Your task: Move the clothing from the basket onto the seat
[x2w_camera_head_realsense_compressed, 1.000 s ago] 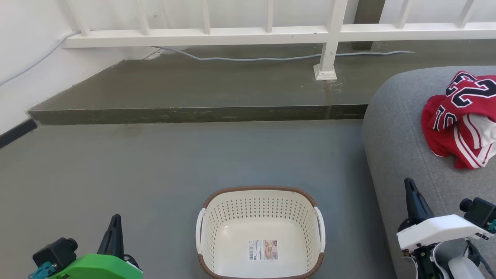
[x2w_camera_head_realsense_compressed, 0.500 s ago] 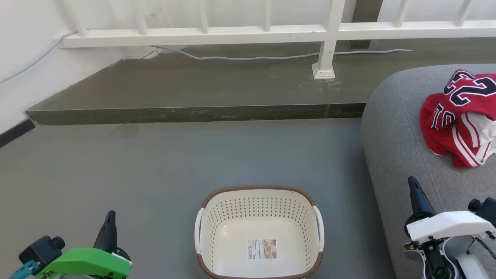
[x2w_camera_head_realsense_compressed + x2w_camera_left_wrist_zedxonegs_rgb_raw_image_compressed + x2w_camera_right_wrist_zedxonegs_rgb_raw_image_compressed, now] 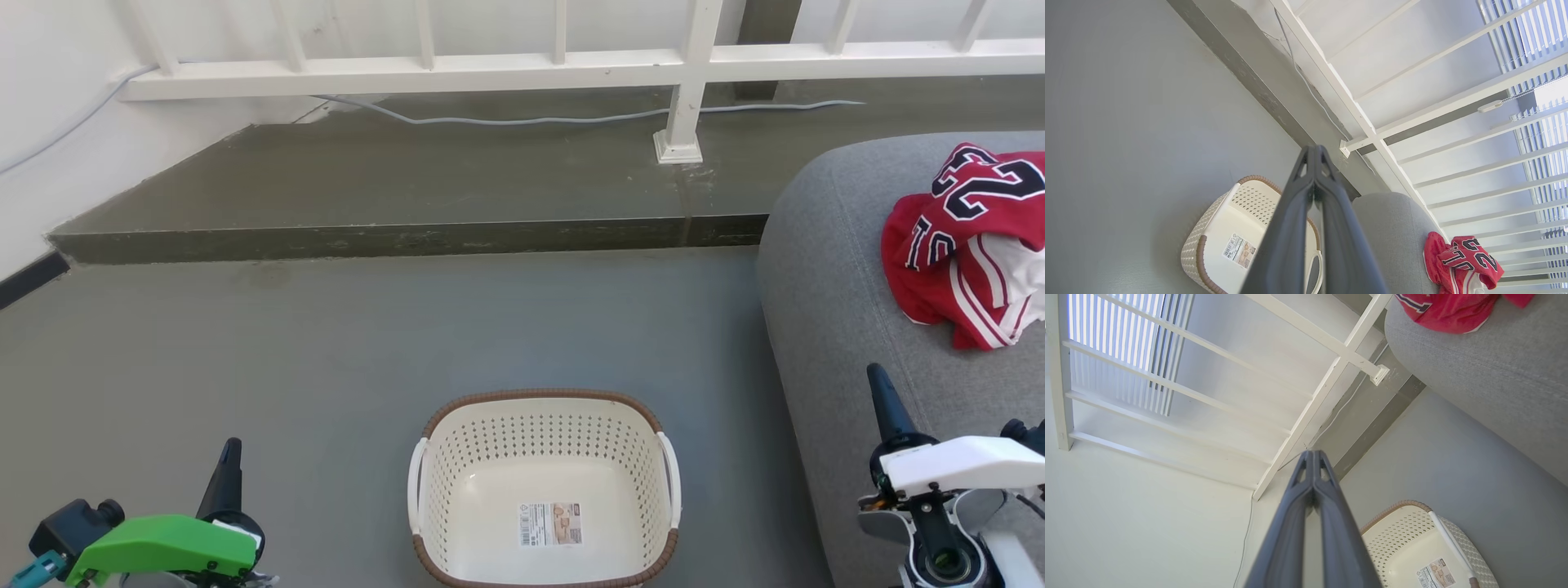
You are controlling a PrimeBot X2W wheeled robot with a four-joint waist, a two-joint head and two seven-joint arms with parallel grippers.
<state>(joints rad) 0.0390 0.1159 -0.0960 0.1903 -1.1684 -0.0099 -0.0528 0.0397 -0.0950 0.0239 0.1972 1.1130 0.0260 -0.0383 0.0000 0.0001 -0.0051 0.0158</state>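
The red clothing [image 3: 971, 245], with white stripes and dark numbers, lies bunched on the grey seat [image 3: 841, 327] at the right; it also shows as red clothing [image 3: 1461, 261] on the seat [image 3: 1392, 228], and as clothing [image 3: 1445, 310] on the seat [image 3: 1494, 375]. The cream basket [image 3: 545, 416] stands on the floor with nothing in it but a label; the basket [image 3: 1208, 253] and basket [image 3: 1404, 535] look the same. My left gripper [image 3: 232, 447] is shut at the lower left, left of the basket. My right gripper [image 3: 875, 372] is shut over the seat's front edge. Both hold nothing, as the left gripper [image 3: 1314, 149] and right gripper [image 3: 1311, 452] show.
A raised concrete step [image 3: 408, 241] runs across the floor behind the basket. A white railing [image 3: 408, 73] with a post [image 3: 682, 122] stands on it, and a grey cable [image 3: 531, 122] lies along it. A white wall [image 3: 49, 122] closes the left side.
Both grippers have moved slightly, the left outward to the left, the right outward to the right. The picture has shifted slightly. Clothing and basket stay put.
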